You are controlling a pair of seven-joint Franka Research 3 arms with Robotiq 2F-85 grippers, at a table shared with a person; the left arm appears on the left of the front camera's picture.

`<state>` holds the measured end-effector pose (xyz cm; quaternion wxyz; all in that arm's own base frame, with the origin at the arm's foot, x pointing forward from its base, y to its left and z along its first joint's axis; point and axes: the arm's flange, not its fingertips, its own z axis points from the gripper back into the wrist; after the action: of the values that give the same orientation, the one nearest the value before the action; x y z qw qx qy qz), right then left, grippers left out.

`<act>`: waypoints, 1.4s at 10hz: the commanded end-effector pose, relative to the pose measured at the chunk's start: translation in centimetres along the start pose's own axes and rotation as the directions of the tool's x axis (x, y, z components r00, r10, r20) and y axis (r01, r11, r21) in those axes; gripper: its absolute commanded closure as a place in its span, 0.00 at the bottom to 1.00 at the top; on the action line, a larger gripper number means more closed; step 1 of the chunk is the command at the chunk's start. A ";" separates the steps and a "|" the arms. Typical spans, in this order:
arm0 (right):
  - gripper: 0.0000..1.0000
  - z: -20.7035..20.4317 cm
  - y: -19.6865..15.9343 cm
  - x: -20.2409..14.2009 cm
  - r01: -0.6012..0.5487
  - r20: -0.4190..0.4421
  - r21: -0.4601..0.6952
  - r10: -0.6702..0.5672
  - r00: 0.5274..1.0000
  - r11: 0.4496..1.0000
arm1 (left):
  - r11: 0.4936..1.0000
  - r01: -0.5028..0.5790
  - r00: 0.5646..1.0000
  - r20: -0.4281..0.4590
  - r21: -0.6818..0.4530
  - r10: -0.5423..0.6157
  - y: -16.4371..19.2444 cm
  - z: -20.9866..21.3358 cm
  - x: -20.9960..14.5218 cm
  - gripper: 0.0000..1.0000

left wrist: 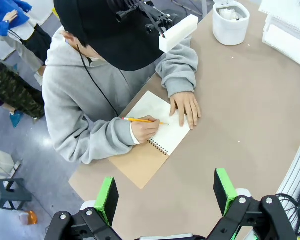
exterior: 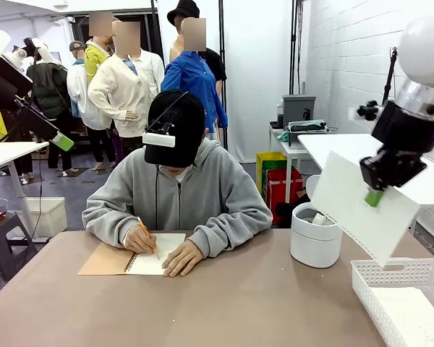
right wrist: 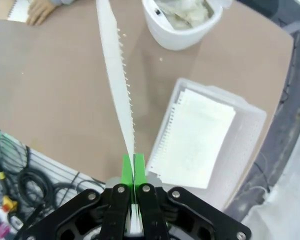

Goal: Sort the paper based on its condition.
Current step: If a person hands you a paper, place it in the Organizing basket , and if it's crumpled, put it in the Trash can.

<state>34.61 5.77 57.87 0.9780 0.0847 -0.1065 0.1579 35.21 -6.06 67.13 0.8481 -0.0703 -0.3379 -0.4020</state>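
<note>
**Front view: right gripper [exterior: 374,196] pinching a flat paper sheet [exterior: 347,195] aloft**

The table [exterior: 239,311] is lying bare across its near middle, leaving open room between the notebook [exterior: 107,260] at the far left and the round white tub [exterior: 312,249] at the far right. A white mesh basket [exterior: 390,278] is sitting at the near right edge, close beside the tub. The right arm is coming in high from the right with its wrist bending downward. The gripper is hanging above the tub and basket. Its green pads are pressing together on one edge of the sheet, which is standing out tilted from the claw, clear of both containers.

In the right wrist view, flat sheets [right wrist: 197,135] are lying in the basket and crumpled wads [right wrist: 182,12] are sitting in the tub.

The left gripper [left wrist: 165,192] is hovering high above the table's left end, its fingers spread wide with nothing between them. Beneath it the person's hand [left wrist: 145,131] is writing in the notebook with a pencil [left wrist: 142,120].
</note>
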 end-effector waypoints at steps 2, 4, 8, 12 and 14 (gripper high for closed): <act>1.00 -2.0 -4.3 -3.7 0.037 -0.037 -0.008 -0.037 0.999 0.999 | 1.000 -0.001 1.000 0.009 0.005 0.001 0.1 0.0 0.0 0.00; 1.00 -4.6 -6.8 -6.2 0.106 -0.082 -0.024 -0.107 0.991 0.994 | 1.000 -0.001 1.000 0.009 0.005 0.001 0.1 0.0 0.0 0.00; 1.00 -10.6 -7.2 -9.4 0.108 -0.110 -0.009 -0.108 0.988 0.994 | 1.000 -0.001 1.000 0.009 0.005 0.001 0.1 0.0 0.0 0.00; 1.00 -14.0 -6.5 -11.5 0.096 -0.112 0.019 -0.093 0.989 0.995 | 1.000 -0.001 1.000 0.009 0.005 0.001 0.1 0.0 0.0 0.00; 1.00 -15.8 -6.0 -11.8 0.118 -0.108 0.027 -0.114 0.988 0.993 | 1.000 -0.001 1.000 0.009 0.005 0.001 0.1 0.0 0.0 0.00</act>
<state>33.16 -1.32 45.36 0.9898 0.0857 -0.0328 0.1091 35.21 -6.06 67.14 0.8481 -0.0703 -0.3380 -0.4020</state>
